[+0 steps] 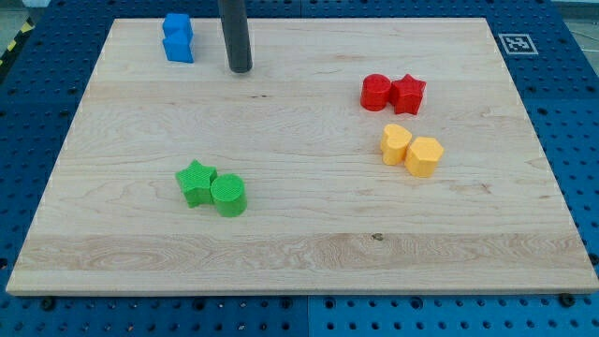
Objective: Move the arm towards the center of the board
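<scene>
Tip (241, 69) nr board (299, 253) top, right of blue blocks (178, 38).

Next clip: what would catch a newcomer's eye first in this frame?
Probably the dark rod coming down at the view's top, my tip resting on the wooden board just right of the blue blocks. Next, three bright pairs: red blocks and yellow blocks at the view's right, green blocks lower left of centre.
</scene>
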